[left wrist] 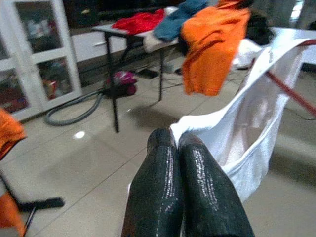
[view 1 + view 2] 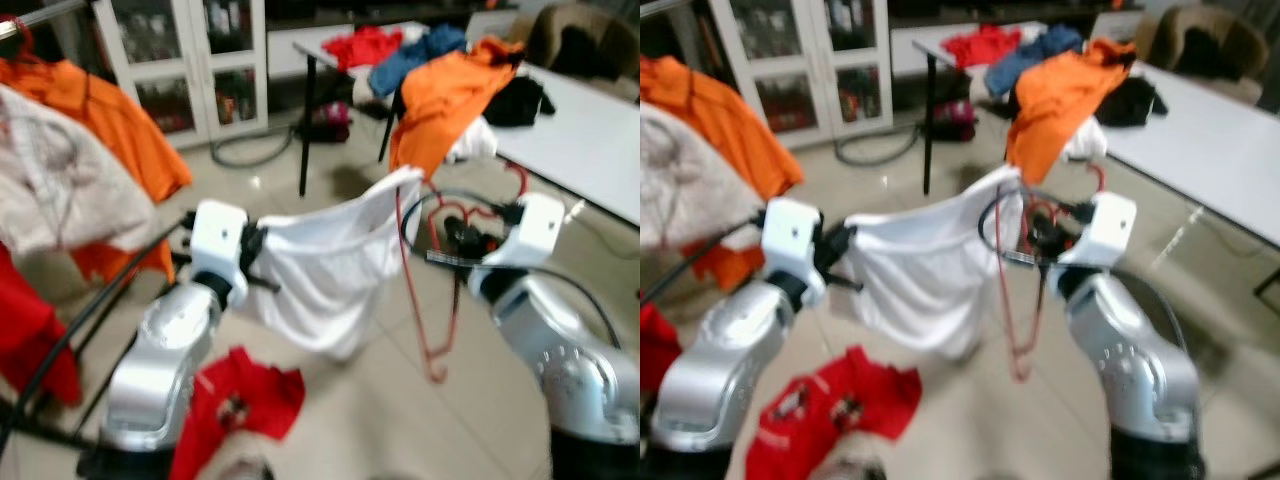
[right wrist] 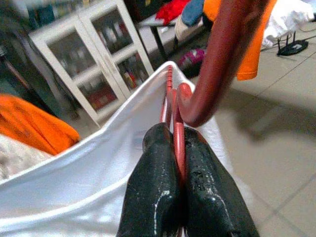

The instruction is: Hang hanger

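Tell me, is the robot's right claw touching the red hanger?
Touching. In the right wrist view the right gripper has its two black fingers shut on the red hanger wire.

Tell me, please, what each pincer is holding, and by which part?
Left pincer: white garment by its edge. Right pincer: red hanger by its wire.

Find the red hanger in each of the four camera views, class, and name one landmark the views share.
Left eye view: red hanger hangs right of centre, beside the white garment.
Right eye view: centre, by the right gripper.
Left wrist view: a red bar at the right edge.
Right wrist view: clamped between the fingers.
Shared landmark: the orange garment on the table.
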Controlling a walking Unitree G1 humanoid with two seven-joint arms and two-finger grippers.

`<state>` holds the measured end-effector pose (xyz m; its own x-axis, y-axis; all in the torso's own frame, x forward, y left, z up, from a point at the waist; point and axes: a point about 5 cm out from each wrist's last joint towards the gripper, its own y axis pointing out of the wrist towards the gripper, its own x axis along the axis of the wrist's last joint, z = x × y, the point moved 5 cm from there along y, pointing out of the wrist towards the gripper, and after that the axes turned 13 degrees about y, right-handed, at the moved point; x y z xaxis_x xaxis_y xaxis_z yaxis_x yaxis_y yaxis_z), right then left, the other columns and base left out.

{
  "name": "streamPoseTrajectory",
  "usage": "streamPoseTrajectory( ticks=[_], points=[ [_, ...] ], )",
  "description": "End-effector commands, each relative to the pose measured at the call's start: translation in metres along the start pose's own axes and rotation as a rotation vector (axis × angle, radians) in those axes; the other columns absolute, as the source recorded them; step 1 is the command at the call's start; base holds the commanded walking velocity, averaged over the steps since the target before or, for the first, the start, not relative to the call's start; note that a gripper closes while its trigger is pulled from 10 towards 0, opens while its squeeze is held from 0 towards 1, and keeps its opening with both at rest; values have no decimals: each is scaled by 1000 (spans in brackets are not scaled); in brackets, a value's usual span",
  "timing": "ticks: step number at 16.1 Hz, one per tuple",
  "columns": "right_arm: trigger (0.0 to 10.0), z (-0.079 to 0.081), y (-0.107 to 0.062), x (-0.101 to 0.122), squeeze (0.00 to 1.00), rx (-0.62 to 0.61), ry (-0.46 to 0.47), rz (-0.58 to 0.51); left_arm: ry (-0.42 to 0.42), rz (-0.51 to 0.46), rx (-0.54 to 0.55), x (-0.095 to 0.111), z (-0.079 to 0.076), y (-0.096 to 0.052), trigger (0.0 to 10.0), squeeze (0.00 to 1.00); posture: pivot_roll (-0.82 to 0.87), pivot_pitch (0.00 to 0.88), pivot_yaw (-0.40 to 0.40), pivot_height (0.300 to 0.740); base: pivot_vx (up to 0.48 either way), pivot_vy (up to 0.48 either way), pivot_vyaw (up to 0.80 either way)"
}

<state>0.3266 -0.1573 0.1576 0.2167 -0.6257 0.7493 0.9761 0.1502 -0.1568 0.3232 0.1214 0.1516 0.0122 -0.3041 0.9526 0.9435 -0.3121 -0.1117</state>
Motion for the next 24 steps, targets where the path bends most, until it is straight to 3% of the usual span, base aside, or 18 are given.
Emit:
streamPoseTrajectory(
  ticks=[1,4,5,7,8,9,10,12,18,20,21,23,24],
  points=[
    [10000,4,-2,12,0,2,31,-45,12,-10,-25,4,-2,4,10000,0,-169,27,-15,740,0,0,0],
    [10000,10,4,16,0,-11,218,-65,57,-49,-88,13,-10,8,10000,0,-172,32,-6,740,0,0,0],
    [10000,8,4,17,0,-23,256,-70,69,-58,-105,15,-13,8,10000,0,-174,31,-4,740,0,0,0],
    [10000,1,9,19,0,-86,426,-86,85,-81,-151,19,-23,9,10000,0,-180,32,2,740,0,0,0],
    [10000,2,11,20,0,-87,437,-83,96,-79,-154,19,-23,9,10000,0,-181,31,1,740,0,0,0],
    [10000,6,13,23,0,-75,369,-61,105,-81,-155,19,-22,9,10000,0,-182,32,-1,740,0,0,0],
    [10000,6,13,24,0,-77,424,-70,103,-86,-151,20,-20,8,10000,0,-182,32,-1,740,0,0,0],
    [10000,0,13,25,0,-108,467,-76,113,-101,-146,23,-17,6,10000,0,-178,29,-7,740,0,0,0],
    [10000,-32,13,24,0,-317,827,-145,158,-163,-200,34,-24,4,10000,0,-173,18,-10,740,0,0,0],
    [10000,-30,15,30,0,-307,795,-164,156,-146,-232,29,-29,4,10000,0,-175,16,-9,740,0,0,0],
    [10000,-19,16,37,0,-260,686,-158,171,-110,-244,20,-31,5,10000,0,-177,8,-6,740,0,0,0],
    [10000,-12,17,43,0,-237,642,-161,162,-86,-217,15,-24,7,10000,0,-181,2,-1,740,0,0,0],
    [10000,-13,16,43,0,-244,441,-141,136,-85,-191,15,-20,8,10000,0,-178,0,-3,740,0,0,0]
  ],
)
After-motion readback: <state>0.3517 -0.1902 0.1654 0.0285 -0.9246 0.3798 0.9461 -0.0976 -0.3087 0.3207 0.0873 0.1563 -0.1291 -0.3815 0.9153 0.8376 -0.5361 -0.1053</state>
